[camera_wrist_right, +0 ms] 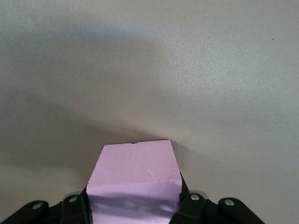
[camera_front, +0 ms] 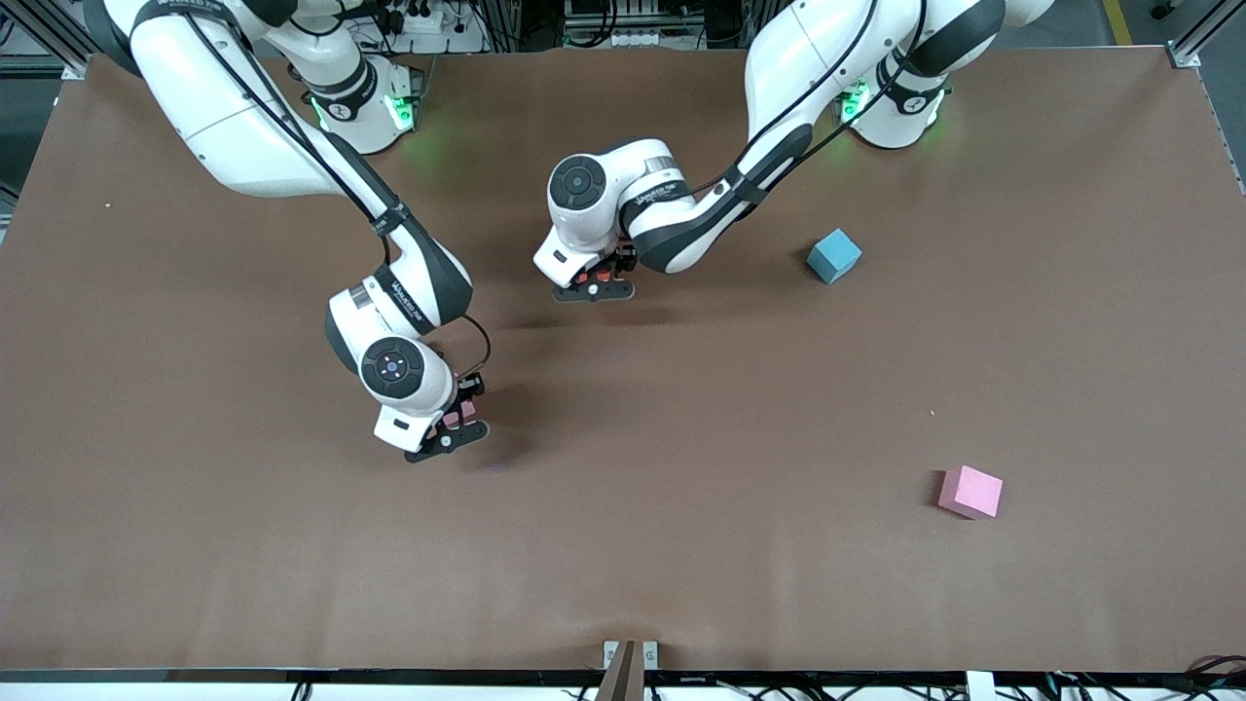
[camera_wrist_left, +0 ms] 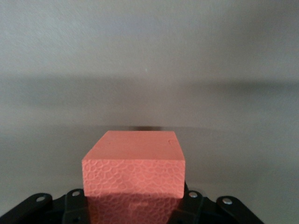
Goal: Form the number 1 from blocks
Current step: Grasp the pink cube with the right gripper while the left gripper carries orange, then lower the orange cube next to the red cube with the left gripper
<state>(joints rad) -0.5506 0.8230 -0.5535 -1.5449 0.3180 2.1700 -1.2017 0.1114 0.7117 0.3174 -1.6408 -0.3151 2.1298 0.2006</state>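
My left gripper (camera_front: 596, 284) is low over the middle of the table, shut on an orange block (camera_wrist_left: 135, 161). That block fills the space between the jaws of the left gripper (camera_wrist_left: 134, 207). Toward the right arm's end, my right gripper (camera_front: 459, 421) is down at the table surface, shut on a pink block (camera_wrist_right: 135, 170) whose pale lilac-pink top shows between the jaws of the right gripper (camera_wrist_right: 134, 207). A second pink block (camera_front: 971, 492) lies alone on the table toward the left arm's end, nearer the front camera. No other blocks but a light blue one are in view.
A light blue cube (camera_front: 833, 255) sits toward the left arm's end, farther from the front camera than the loose pink block. The brown table (camera_front: 681, 545) is bare between the two grippers and the front edge.
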